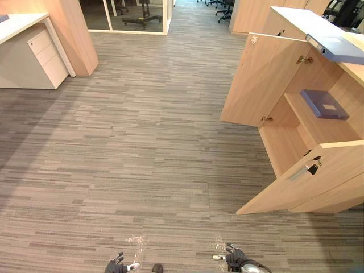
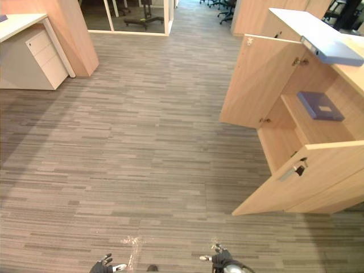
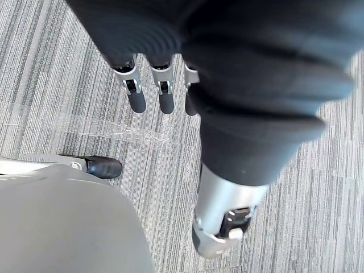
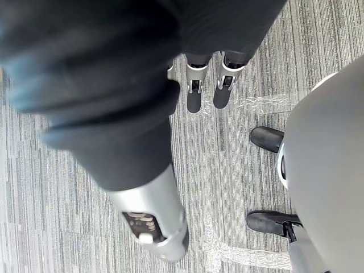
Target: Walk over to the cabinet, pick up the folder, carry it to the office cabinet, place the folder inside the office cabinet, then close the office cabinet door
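- A blue folder (image 1: pixel 324 104) lies flat on the shelf (image 1: pixel 307 124) inside the office cabinet (image 1: pixel 284 151) at the right; a pale label sits on its cover, the writing too small to read
- A grey-blue binder (image 1: pixel 336 49) lies on the cabinet's top, at the front edge
- The far door (image 1: pixel 263 79) and the near door (image 1: pixel 318 176) both stand wide open; the near one bears a metal handle (image 1: pixel 300 172)
- The left hand (image 1: pixel 116 265) and right hand (image 1: pixel 233 260) hang low over the striped carpet (image 1: pixel 142 159), well apart from the cabinet
- The wrist views bring the hands close: the left hand's fingers (image 3: pixel 136 98) are straight and loosely spread, holding nothing; the right hand's fingers (image 4: pixel 193 98) are the same
- Across the floor at the left, a white drawer unit (image 1: pixel 48 57) stands under a table (image 1: pixel 17 23)
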`<state>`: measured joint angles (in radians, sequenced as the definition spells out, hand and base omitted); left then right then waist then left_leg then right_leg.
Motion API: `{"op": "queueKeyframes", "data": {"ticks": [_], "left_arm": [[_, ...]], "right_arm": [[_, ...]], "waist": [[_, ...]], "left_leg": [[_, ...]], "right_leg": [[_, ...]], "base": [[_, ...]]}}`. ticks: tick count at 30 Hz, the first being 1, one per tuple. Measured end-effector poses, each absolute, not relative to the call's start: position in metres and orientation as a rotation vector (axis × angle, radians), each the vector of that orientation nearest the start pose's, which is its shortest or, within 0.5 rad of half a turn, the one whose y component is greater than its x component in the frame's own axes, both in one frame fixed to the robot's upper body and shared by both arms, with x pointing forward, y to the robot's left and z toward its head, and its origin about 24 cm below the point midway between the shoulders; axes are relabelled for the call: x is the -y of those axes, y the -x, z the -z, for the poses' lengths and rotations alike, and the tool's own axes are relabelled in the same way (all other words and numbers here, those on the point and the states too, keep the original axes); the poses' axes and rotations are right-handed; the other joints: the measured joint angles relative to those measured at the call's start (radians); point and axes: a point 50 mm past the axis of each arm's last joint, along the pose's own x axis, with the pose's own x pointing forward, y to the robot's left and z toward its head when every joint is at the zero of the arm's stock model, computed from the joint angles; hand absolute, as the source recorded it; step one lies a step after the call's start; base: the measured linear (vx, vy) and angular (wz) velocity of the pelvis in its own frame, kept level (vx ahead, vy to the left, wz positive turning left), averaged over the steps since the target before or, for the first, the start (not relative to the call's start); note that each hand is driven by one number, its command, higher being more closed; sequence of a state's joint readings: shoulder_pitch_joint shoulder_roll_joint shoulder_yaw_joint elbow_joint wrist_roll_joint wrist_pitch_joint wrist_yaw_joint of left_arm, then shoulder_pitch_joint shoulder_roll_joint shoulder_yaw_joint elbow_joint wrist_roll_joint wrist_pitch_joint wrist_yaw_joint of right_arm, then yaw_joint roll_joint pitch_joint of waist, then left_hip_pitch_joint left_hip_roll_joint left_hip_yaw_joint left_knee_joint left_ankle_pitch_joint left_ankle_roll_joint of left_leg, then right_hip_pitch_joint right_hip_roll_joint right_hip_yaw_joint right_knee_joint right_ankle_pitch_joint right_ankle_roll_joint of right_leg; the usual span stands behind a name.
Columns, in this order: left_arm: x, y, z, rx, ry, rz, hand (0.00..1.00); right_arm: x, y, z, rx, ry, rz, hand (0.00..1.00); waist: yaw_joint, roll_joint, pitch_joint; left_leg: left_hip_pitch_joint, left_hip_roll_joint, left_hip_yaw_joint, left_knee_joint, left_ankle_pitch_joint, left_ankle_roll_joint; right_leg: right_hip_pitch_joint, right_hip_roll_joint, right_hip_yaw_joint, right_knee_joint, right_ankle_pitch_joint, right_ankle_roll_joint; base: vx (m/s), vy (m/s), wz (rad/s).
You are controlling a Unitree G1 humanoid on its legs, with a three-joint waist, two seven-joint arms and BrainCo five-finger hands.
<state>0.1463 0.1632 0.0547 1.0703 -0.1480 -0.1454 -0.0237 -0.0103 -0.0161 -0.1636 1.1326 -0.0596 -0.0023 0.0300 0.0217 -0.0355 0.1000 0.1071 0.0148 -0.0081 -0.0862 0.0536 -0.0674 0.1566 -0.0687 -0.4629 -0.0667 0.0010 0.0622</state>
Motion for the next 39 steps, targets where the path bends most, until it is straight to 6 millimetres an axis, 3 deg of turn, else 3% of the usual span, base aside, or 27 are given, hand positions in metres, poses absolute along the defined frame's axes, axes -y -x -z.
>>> {"op": "queueKeyframes", "data": {"ticks": [31, 32, 34, 36, 37, 39], "left_arm": [[-0.224, -0.076, 0.157, -1.045, -0.002, -0.222, 0.00], [-0.226, -0.077, 0.157, -1.039, 0.005, -0.236, 0.00], [-0.230, -0.084, 0.155, -1.012, 0.035, -0.284, 0.00], [-0.232, -0.086, 0.153, -0.996, 0.057, -0.316, 0.00], [-0.232, -0.090, 0.152, -0.969, 0.097, -0.353, 0.00], [-0.231, -0.086, 0.152, -0.963, 0.138, -0.397, 0.00]], "right_arm": [[0.170, -0.116, 0.162, -1.112, -0.041, 0.086, 0.00], [0.168, -0.118, 0.162, -1.109, -0.045, 0.081, 0.00], [0.167, -0.124, 0.161, -1.097, -0.047, 0.075, 0.00], [0.169, -0.124, 0.161, -1.100, -0.045, 0.077, 0.00], [0.175, -0.122, 0.161, -1.109, -0.036, 0.089, 0.00], [0.179, -0.117, 0.162, -1.121, -0.033, 0.104, 0.00]], "waist": [[0.001, -0.002, -0.001], [0.003, -0.007, 0.002], [0.006, -0.016, 0.037], [0.011, -0.020, 0.057], [0.022, -0.015, 0.082], [0.029, -0.011, 0.086]], "left_leg": [[-0.019, 0.003, 0.009, 0.003, 0.004, -0.006], [-0.046, 0.001, 0.006, 0.039, -0.011, 0.007], [-0.189, -0.001, 0.018, 0.311, -0.109, 0.000], [-0.265, 0.005, 0.054, 0.479, -0.130, -0.016], [-0.359, 0.027, 0.101, 0.690, -0.124, -0.032], [-0.411, 0.063, 0.151, 0.752, -0.185, 0.014]], "right_leg": [[-0.005, 0.007, -0.001, -0.016, 0.008, 0.000], [-0.016, 0.005, -0.003, -0.014, 0.008, -0.001], [-0.030, -0.003, -0.024, 0.005, 0.002, -0.008], [-0.017, -0.007, -0.034, 0.006, -0.016, -0.026], [0.013, -0.011, -0.044, 0.012, -0.028, -0.036], [0.019, -0.017, -0.049, 0.027, -0.042, -0.026]], "base": [[0.00, 0.000, 0.00], [-0.01, 0.009, 0.09], [-0.05, 0.038, 0.25], [-0.06, 0.032, 0.31], [-0.04, 0.048, 0.24], [-0.02, 0.067, 0.12]]}}
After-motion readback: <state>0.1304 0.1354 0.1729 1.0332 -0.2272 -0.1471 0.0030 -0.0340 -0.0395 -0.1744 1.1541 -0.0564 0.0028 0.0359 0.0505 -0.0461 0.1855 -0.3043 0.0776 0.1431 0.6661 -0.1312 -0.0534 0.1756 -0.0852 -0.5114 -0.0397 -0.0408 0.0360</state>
